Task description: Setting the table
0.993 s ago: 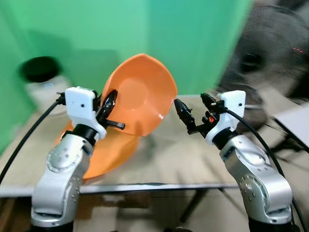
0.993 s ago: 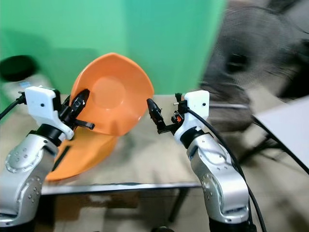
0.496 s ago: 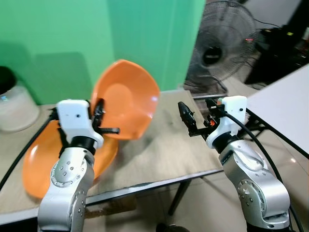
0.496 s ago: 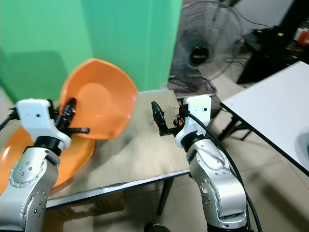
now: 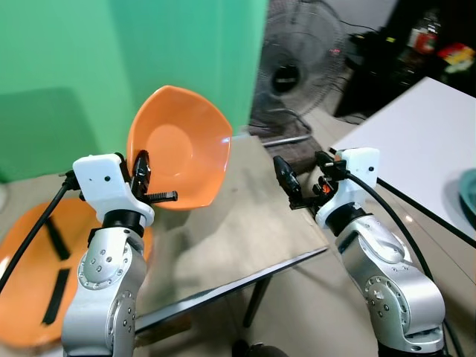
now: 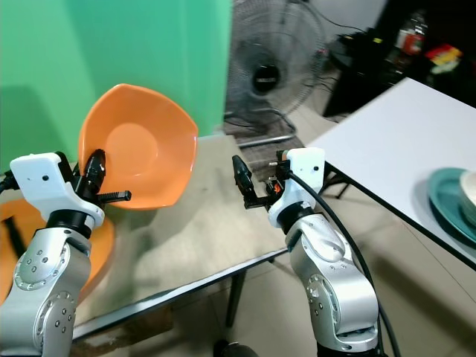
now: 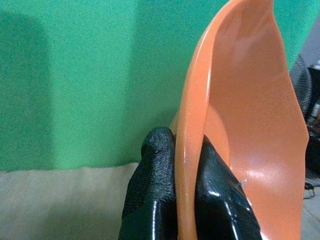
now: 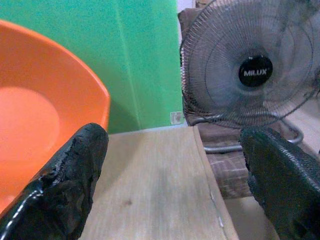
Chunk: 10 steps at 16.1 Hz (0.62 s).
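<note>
Orange bowl (image 5: 181, 146) pinched by its rim in the left gripper (image 5: 140, 169), held tilted in the air above the wooden table (image 5: 245, 223).
Carrying looks to be the step; next it needs setting down, likely on the white table (image 6: 401, 141). Right gripper (image 5: 284, 181) hangs open and empty past the wooden table's right edge. Left wrist view shows both fingers (image 7: 150, 200) clamping the rim; the right eye view shows a teal plate (image 6: 450, 201).

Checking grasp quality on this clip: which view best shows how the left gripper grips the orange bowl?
The left wrist view: both black fingers pinch the orange bowl at its rim, one on each side. The eye views show the whole tilted bowl held up by the left gripper. The right wrist view catches its edge.
</note>
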Tool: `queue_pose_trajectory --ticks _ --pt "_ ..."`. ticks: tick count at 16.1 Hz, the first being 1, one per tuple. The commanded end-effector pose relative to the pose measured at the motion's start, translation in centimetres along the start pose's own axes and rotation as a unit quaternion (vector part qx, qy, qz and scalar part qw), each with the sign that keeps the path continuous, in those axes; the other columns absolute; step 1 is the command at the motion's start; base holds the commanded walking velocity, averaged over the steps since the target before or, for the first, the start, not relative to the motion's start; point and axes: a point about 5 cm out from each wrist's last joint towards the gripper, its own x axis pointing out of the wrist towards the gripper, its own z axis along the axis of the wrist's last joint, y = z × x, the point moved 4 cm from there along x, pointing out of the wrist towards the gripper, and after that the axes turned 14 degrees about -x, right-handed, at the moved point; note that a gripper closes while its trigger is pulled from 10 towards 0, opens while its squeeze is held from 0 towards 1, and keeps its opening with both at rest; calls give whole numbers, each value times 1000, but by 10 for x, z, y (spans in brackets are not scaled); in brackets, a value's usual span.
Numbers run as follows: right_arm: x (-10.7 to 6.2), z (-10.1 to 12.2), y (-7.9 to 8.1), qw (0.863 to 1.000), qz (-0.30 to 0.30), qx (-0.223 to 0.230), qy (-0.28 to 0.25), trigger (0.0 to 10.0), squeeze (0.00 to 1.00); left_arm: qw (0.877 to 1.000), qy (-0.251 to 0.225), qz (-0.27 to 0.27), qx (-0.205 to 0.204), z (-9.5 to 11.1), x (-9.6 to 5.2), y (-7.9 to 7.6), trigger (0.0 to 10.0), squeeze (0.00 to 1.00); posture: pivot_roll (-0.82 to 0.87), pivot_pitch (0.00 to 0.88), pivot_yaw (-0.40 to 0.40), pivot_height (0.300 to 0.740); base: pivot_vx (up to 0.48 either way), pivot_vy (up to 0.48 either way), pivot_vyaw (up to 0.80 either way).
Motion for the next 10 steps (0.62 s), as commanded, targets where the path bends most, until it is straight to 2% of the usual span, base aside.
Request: queue_pose_trajectory --ticks 1,3,5,9,10 --pt "-5 4 -2 1000 -4 13 -6 10000 0 1000 -22 -7 -1 9 0 -4 10000 0 -28 0 -37 740 0 0 -800" --pt "-6 6 -1 1000 -2 25 -11 10000 0 1000 -15 -10 6 8 0 -3 10000 0 -29 0 -34 740 0 0 -800" --pt "-6 4 -4 1000 -10 0 -3 10000 0 998 2 -27 50 3 -2 -3 10000 0 -28 0 -31 740 0 0 -800" --pt "-7 4 -5 999 -6 -34 -9 10000 0 997 3 -46 61 11 -8 2 10000 0 -27 0 -35 740 0 0 -783" --pt "-7 6 -5 998 -4 -57 -20 10000 0 997 3 -50 66 12 -8 1 10000 0 -22 0 -37 740 0 0 -788"
